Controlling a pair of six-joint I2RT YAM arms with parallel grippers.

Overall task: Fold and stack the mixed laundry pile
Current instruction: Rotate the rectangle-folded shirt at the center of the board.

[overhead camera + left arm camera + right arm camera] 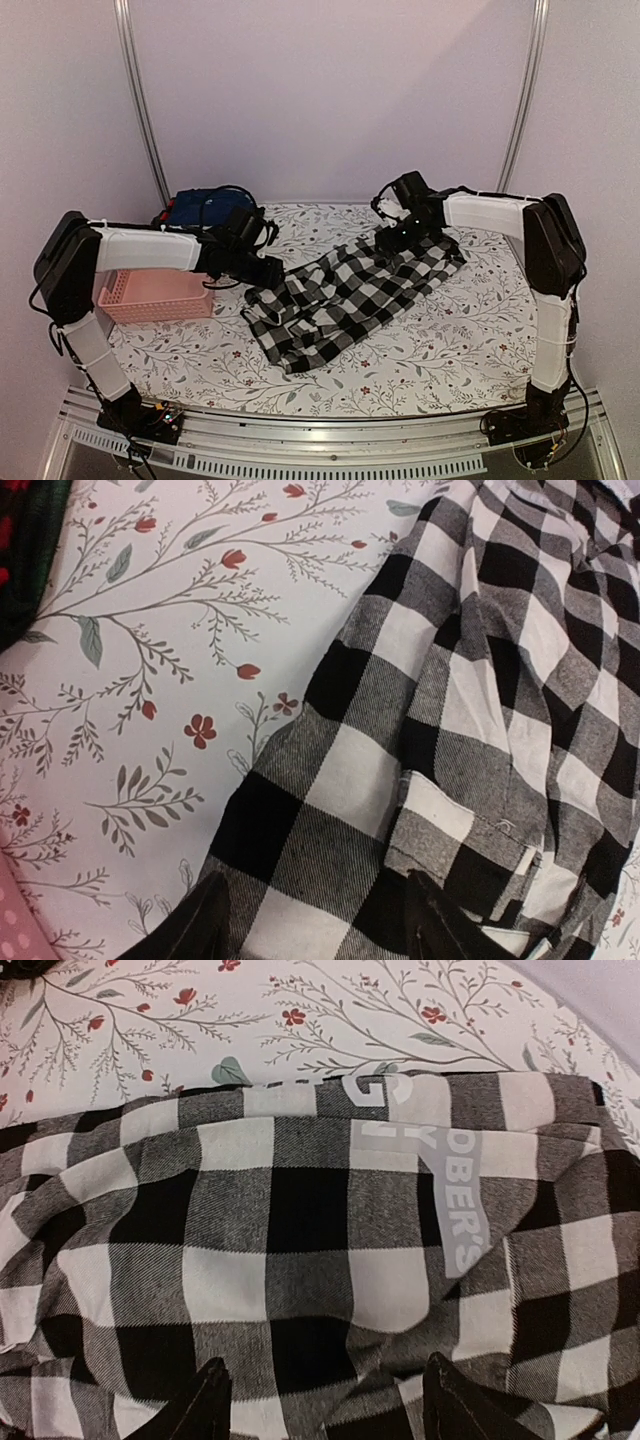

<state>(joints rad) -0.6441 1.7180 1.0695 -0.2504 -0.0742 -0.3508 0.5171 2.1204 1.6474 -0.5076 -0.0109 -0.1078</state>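
Note:
The large black-and-white checked shirt [350, 295] lies rumpled across the middle of the floral table. My left gripper [270, 272] hovers at its left end. In the left wrist view the gripper [315, 935] is open, its dark fingertips [195, 925] standing apart over the shirt [480, 710]. My right gripper [397, 240] sits over the shirt's far right end. It [325, 1410] is open too, above checked cloth [250, 1220] with a grey lettered label [455, 1210]. A heap of navy and black garments [205, 208] lies at the back left.
A pink slotted basket [150, 295] stands at the left edge, under my left arm. A dark red-flecked cloth [20, 550] shows in the corner of the left wrist view. The floral table cover [450, 340] runs to a rounded front edge.

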